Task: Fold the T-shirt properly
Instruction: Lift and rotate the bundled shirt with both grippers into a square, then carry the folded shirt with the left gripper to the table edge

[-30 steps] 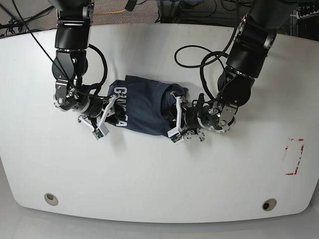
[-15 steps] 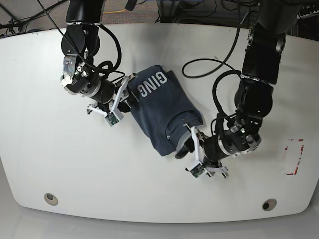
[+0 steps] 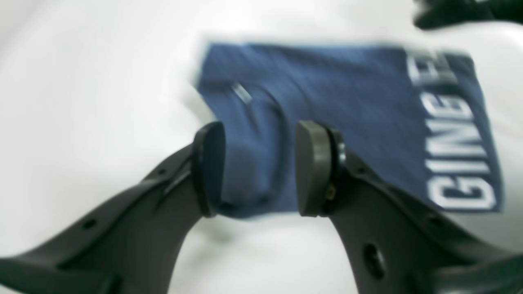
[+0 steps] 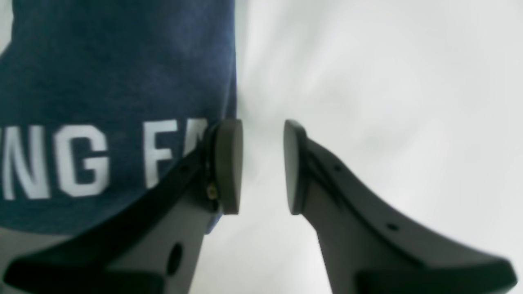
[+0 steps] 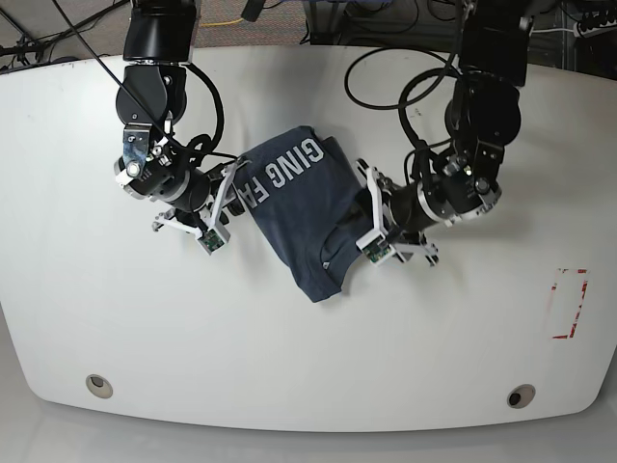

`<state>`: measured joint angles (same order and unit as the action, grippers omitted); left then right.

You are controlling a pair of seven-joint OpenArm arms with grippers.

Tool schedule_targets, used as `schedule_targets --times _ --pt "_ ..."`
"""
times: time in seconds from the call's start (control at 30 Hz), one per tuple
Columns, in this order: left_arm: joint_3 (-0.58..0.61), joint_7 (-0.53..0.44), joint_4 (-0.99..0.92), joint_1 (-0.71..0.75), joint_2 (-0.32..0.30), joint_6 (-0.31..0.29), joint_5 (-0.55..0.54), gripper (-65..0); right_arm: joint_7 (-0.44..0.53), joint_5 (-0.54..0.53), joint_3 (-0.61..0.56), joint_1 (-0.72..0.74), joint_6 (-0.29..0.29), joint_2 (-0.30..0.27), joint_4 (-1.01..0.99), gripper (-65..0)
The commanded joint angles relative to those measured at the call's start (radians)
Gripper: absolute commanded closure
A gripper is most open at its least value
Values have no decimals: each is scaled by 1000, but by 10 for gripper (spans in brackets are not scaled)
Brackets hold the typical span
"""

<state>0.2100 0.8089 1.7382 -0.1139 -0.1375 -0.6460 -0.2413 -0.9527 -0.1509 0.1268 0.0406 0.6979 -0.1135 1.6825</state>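
The T-shirt (image 5: 304, 207) lies folded into a navy rectangle, turned at a slant on the white table (image 5: 289, 338), with its white lettering at the upper left end. My left gripper (image 5: 355, 220) is at the shirt's right edge. In the left wrist view the left gripper (image 3: 259, 167) is open, and a corner of the T-shirt (image 3: 327, 94) shows behind the gap. My right gripper (image 5: 231, 193) is at the lettered end. In the right wrist view the right gripper (image 4: 263, 167) is open over bare table, with the T-shirt (image 4: 102, 81) just beside its left finger.
A red rectangular mark (image 5: 569, 304) sits near the table's right edge. Two round holes (image 5: 96, 384) (image 5: 521, 395) lie along the front edge. Black cables (image 5: 386, 87) loop over the table's back part behind the arms.
The shirt swung from lying level to a slant a second ago. Since half a second ago the left gripper has moved from the shirt's lower end up to its right side. The right gripper shifted slightly.
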Motion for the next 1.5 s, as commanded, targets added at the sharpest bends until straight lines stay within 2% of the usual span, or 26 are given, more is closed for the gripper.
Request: schedule_targets --times 0.0,0.17,0.3,0.4,0.57,0.63,0.67,0.83,0.9,1.0,1.07,1.13,1.3,1.47 --pt "-4 -27 19 10 11 1 -17 -258 30 -9 1 14 0 -2 -23 -166" --pt "-85 -26 22 44 14 1 -17 -258 31 -11 -16 -31 0 24 -31 -166" --pt "-148 -24 24 49 12 1 -17 -258 30 -9 -109 -72 0 44 -29 -165" --pt "-156 -24 44 50 8 1 -16 -258 30 -5 -175 -94 0 87 -28 -165" --pt "-146 -6 82 66 -6 5 -16 -258 25 -11 -184 -101 0 165 -23 -165" --pt "-146 -1 92 69 -4 7 -16 -260 25 -11 -178 -103 0 173 6 -165" --pt "-146 -3 88 70 -1 9 -16 -260 25 -13 -178 -103 0 171 15 -165" --pt "-131 -6 79 70 62 108 69 -262 25 -13 -155 -101 0 108 95 -165" --pt "-103 -9 69 70 78 136 104 -265 25 -13 -132 -101 0 99 110 -165" --pt "-85 -18 35 69 115 168 124 -322 25 -14 -85 -97 0 67 113 -165" --pt "-85 -52 4 70 160 205 130 -385 25 -14 -51 -90 0 51 115 -165" --pt "-85 -78 -40 70 177 233 139 -406 25 -14 -31 -87 0 47 115 -165" --pt "-93 -207 -226 69 183 254 167 -354 22 -55 37 -87 0 19 118 -165" --pt "-195 -217 -329 72 171 239 170 -322 -55 -184 138 -83 0 -28 118 -165"
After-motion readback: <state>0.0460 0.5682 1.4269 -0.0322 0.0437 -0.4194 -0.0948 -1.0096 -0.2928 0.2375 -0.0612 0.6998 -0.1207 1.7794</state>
